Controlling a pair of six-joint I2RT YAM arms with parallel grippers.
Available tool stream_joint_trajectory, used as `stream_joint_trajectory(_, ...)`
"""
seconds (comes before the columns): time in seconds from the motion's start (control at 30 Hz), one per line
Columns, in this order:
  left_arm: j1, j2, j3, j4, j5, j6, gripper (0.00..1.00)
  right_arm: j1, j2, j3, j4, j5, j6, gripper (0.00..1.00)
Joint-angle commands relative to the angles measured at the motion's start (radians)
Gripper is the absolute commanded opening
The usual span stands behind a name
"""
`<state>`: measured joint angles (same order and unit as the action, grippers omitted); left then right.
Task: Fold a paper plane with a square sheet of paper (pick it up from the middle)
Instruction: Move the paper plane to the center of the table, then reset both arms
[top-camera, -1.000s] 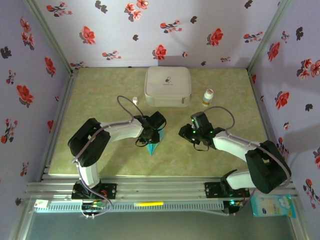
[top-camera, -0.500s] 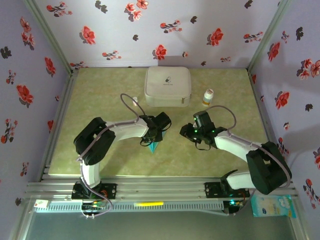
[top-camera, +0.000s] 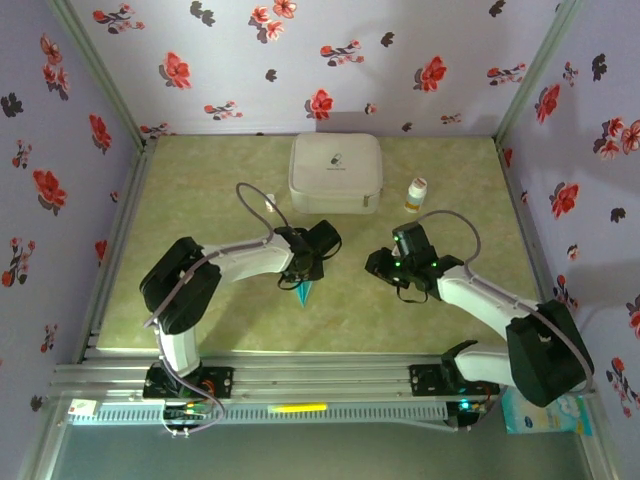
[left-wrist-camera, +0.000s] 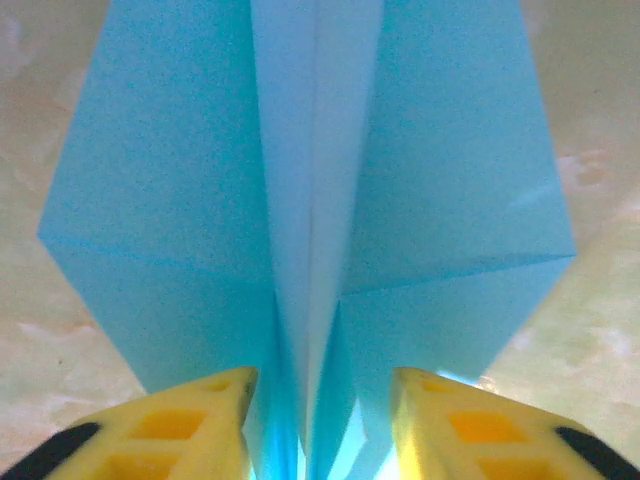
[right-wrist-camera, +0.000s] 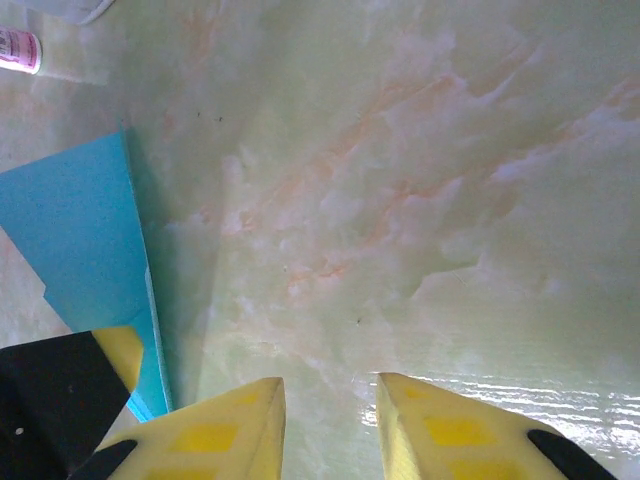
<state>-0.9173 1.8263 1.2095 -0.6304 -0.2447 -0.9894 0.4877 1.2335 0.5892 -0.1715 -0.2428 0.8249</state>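
The paper plane (top-camera: 306, 291) lies on the green mat as a narrow blue-teal dart, its tip pointing toward the near edge. My left gripper (top-camera: 306, 268) hangs over its wide rear end. In the left wrist view the plane (left-wrist-camera: 200, 180) spreads its wings flat and its raised centre fold runs between the yellow fingers (left-wrist-camera: 215, 400). The left gripper (left-wrist-camera: 320, 385) is open, with gaps on both sides of the fold. My right gripper (top-camera: 380, 266) hovers to the right of the plane, open (right-wrist-camera: 330, 385) over bare mat. One wing of the plane (right-wrist-camera: 80, 240) lies at the left of the right wrist view.
A white rounded case (top-camera: 335, 172) stands at the back middle. A small white bottle (top-camera: 270, 201) is to its left and a pill bottle (top-camera: 416, 192) to its right. Floral walls close off three sides, and a metal rail (top-camera: 320, 378) runs along the near edge.
The left gripper's jaws have spread apart around the plane's centre fold. The left wrist has risen slightly. The right gripper has drawn a little to the right, away from the plane.
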Motion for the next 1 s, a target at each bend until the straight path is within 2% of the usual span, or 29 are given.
stream_joint_trajectory(0.0,-0.002,-0.06,0.021,-0.029,-0.04,0.005,0.44,-0.013,-0.032,0.033,-0.061,0.041,-0.032,0.3)
stream_joint_trajectory(0.17,-0.002,-0.113,0.016,-0.033,-0.05,0.028,0.44,-0.021,-0.074,0.041,-0.101,0.088,-0.042,0.31)
stream_joint_trajectory(0.27,-0.003,-0.195,-0.018,0.007,-0.072,0.065,0.44,-0.026,-0.111,0.062,-0.158,0.148,-0.073,0.33)
stream_joint_trajectory(0.37,0.002,-0.304,-0.082,0.053,-0.138,0.105,0.5,-0.03,-0.158,0.1,-0.243,0.273,-0.127,0.39)
stream_joint_trajectory(0.5,0.056,-0.446,-0.2,0.11,-0.195,0.182,0.56,-0.034,-0.221,0.138,-0.301,0.544,-0.242,0.54)
stream_joint_trajectory(0.6,0.145,-0.551,-0.299,0.141,-0.199,0.244,0.6,-0.038,-0.249,0.134,-0.249,0.758,-0.4,0.68)
stream_joint_trajectory(0.67,0.227,-0.624,-0.359,0.148,-0.206,0.301,0.65,-0.049,-0.249,0.083,-0.117,0.872,-0.543,0.76)
stream_joint_trajectory(0.73,0.317,-0.692,-0.428,0.19,-0.213,0.373,0.75,-0.081,-0.22,0.014,0.048,0.932,-0.655,0.78)
stream_joint_trajectory(0.8,0.419,-0.75,-0.482,0.234,-0.201,0.454,0.82,-0.128,-0.185,-0.02,0.147,0.938,-0.69,0.78)
stream_joint_trajectory(0.87,0.526,-0.793,-0.524,0.274,-0.204,0.542,0.94,-0.202,-0.13,-0.066,0.272,0.862,-0.688,0.78)
stream_joint_trajectory(0.97,0.681,-0.798,-0.557,0.334,-0.173,0.635,1.0,-0.262,-0.041,-0.124,0.475,0.757,-0.706,0.78)
